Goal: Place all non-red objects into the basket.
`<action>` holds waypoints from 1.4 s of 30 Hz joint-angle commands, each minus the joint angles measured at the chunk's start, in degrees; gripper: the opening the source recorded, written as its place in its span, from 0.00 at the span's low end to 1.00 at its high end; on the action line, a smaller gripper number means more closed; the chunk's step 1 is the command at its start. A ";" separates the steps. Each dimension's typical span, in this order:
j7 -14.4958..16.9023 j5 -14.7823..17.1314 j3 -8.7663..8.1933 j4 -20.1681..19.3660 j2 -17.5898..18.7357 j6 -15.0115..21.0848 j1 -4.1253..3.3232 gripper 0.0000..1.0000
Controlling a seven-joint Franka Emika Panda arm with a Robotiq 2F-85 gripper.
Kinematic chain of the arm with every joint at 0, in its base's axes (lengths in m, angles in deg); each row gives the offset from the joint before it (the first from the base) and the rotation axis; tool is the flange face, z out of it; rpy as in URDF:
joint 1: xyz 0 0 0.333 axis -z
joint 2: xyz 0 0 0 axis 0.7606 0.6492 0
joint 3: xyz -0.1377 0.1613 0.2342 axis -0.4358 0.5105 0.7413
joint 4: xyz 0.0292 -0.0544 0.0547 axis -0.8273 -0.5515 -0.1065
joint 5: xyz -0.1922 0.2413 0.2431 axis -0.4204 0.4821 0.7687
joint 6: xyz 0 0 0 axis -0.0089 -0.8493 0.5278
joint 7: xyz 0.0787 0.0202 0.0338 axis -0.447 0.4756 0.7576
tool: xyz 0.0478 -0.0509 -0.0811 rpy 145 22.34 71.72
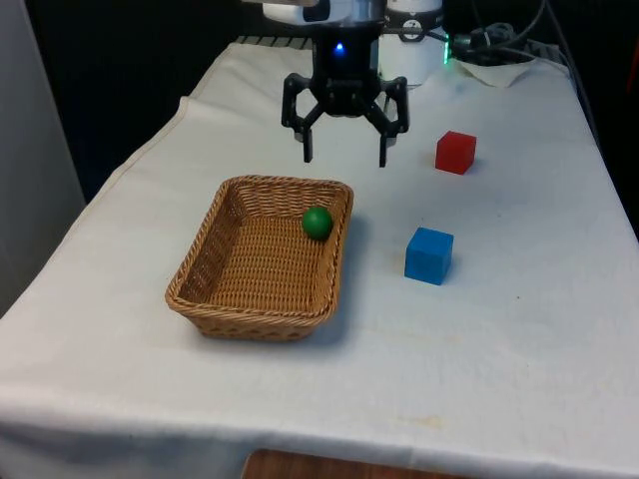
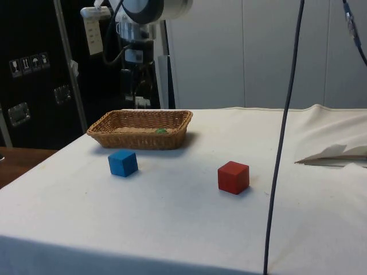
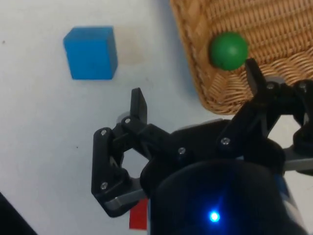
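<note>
In the front view, the tool (image 1: 344,150) hangs above the surface (image 1: 519,329), just past the far rim of the basket (image 1: 210,289), with its fingers spread wide and nothing between them. The green ball (image 1: 318,222) lies inside the basket against the wall on the front view's right, so one non-red item appears to be in place already. The blue cube (image 1: 429,255) sits on the surface just beside the basket on the front view's right and is probably the next item to collect; the red cube (image 1: 455,152) stands farther back and is to stay out. In the side view, the blue cube (image 2: 123,162) is a matte, sharp-edged block resting flat, apart from the basket (image 2: 137,134). In the wrist view, the spread fingers (image 3: 139,105) straddle the basket rim (image 3: 195,63).
</note>
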 commanded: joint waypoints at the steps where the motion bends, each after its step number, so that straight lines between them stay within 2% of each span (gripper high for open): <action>1: -1.03 -0.74 -0.17 0.34 0.17 -0.97 -0.52 1.00; 2: -0.69 -0.29 0.46 0.40 0.00 -0.92 -0.11 1.00; 3: -1.66 -1.03 0.23 0.74 0.17 -1.89 -0.63 1.00; 9: -4.13 -2.12 1.89 2.29 0.34 -5.10 -1.09 1.00; 11: -4.76 -2.41 2.41 2.64 0.40 -5.79 -1.15 1.00; 12: -4.01 -1.89 2.58 2.23 0.06 -5.04 -0.69 1.00; 13: -5.16 -2.52 2.69 2.81 0.46 -6.07 -1.20 1.00; 19: -7.22 -3.27 4.30 4.35 1.09 -8.19 -1.43 1.00; 20: -6.47 -2.75 4.53 3.90 0.69 -7.39 -1.03 1.00; 21: -7.51 -3.44 4.41 4.64 1.26 -8.48 -1.49 1.00; 28: -9.91 -3.90 5.27 6.53 2.64 -10.77 -1.49 1.00; 29: -9.28 -3.55 5.44 6.30 2.41 -10.26 -1.20 1.00; 30: -10.20 -3.90 5.33 6.70 2.81 -11.06 -1.49 1.00; 37: -12.89 -3.72 6.07 7.28 4.18 -10.77 -1.60 1.00; 38: -12.03 -3.55 6.19 6.99 3.84 -10.71 -1.26 1.00; 39: -13.24 -3.67 6.25 7.28 4.30 -10.54 -1.60 1.00; 42: -14.50 -3.55 6.76 7.10 4.64 -9.45 -1.60 1.00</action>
